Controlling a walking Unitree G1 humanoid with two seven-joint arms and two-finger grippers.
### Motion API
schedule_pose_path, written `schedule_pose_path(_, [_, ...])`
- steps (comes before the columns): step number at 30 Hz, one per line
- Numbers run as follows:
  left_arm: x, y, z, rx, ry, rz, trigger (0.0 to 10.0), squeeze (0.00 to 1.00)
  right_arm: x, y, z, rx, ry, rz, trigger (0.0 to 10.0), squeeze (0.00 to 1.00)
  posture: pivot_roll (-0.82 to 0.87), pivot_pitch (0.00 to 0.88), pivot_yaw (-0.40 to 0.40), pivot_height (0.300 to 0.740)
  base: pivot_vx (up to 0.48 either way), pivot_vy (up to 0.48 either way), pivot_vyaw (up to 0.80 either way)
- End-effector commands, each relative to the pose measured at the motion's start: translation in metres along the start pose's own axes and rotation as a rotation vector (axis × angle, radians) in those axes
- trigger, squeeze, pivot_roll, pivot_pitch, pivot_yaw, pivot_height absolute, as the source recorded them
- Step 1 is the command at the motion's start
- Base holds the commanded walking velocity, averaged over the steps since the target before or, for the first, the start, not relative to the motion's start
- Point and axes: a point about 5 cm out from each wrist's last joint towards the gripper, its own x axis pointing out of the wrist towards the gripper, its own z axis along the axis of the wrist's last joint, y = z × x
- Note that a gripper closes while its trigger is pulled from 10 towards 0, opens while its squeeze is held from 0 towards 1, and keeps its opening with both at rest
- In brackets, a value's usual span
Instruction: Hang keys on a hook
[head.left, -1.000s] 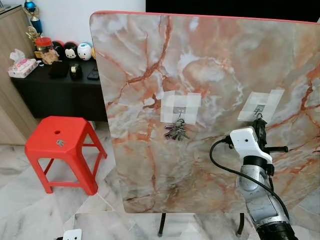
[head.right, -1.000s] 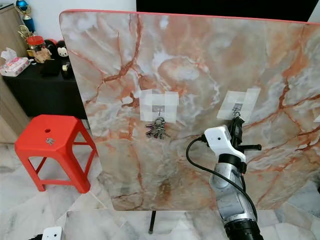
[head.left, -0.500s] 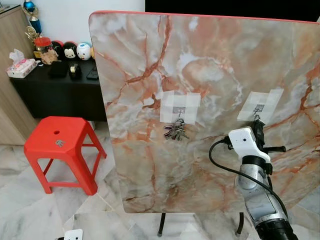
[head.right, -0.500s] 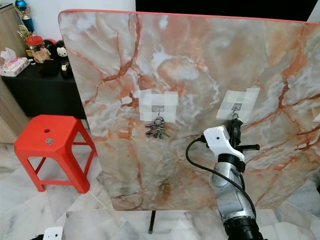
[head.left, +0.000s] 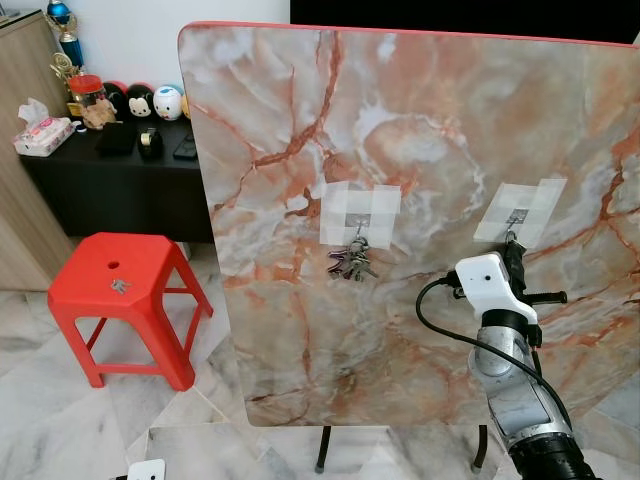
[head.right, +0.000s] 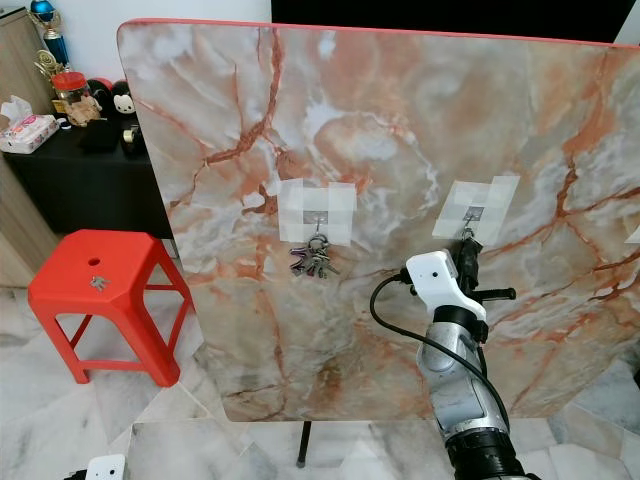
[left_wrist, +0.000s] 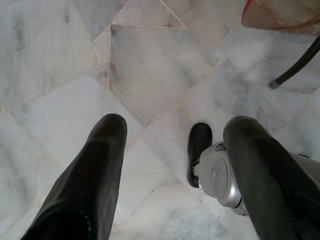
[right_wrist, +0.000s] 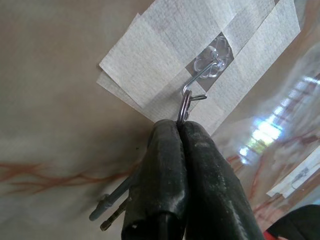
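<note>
A: Start at the left. What stands there?

B: A red stool (head.left: 118, 292) on the marble floor (head.left: 60, 420), with a small metal item (head.left: 120, 286) lying on its seat. Behind it is a black table (head.left: 110, 175) carrying toys and a tissue pack.

A: And the left gripper (left_wrist: 172, 150)?

B: It hangs low over the floor tiles, jaws wide apart and holding nothing. One of the robot's feet shows between its fingers.

A: What is in the middle?

B: A marble-patterned board (head.left: 420, 140) standing upright. A patch of white tape (head.left: 360, 212) holds a small hook, and a bunch of keys (head.left: 351, 262) hangs from it against the board.

A: Then further right?

B: A second hook (right_wrist: 199, 82), clear plastic with a wire hanger, fixed under crossed strips of tape (right_wrist: 165, 60). The right gripper (right_wrist: 181, 127) is raised to it, just below, jaws pressed together on a key ring (right_wrist: 185, 107).

A: Is the ring on the hook?

B: In the right wrist view the top of the ring meets the wire hook, but I cannot tell whether it is truly looped over it. Two keys (right_wrist: 107, 212) poke out beside the fingers (right_wrist: 155, 180), lower down.
</note>
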Motion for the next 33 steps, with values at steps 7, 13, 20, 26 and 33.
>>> schedule_pose_path(7, [-0.001,0.003,-0.007,0.001,0.04,0.003,10.0,0.0,-0.001,-0.001,0.005,0.07,-0.015,0.001,10.0,1.0,0.14,0.0,-0.077,0.74,0.0,0.0,0.0])
schedule_pose_path(13, [0.0,-0.001,-0.005,0.004,0.035,-0.001,10.0,0.0,-0.007,0.005,0.001,0.086,-0.015,0.071,10.0,1.0,0.14,0.0,-0.076,0.74,0.0,0.0,0.0])
schedule_pose_path(20, [0.0,-0.003,-0.003,0.006,0.026,-0.005,10.0,0.0,-0.022,0.008,-0.012,0.208,0.032,0.192,10.0,1.0,0.14,0.0,-0.078,0.74,0.0,0.0,0.0])
schedule_pose_path(26, [0.0,-0.004,-0.003,0.008,0.022,-0.008,10.0,0.0,-0.041,0.018,-0.017,0.333,0.043,0.371,10.0,1.0,0.13,0.0,-0.076,0.74,0.0,0.0,0.0])
schedule_pose_path(33, [0.001,-0.007,-0.002,0.019,0.022,-0.014,10.0,0.0,-0.068,0.032,-0.087,0.632,0.523,0.372,10.0,0.0,0.12,0.0,-0.068,0.74,0.0,0.0,0.0])
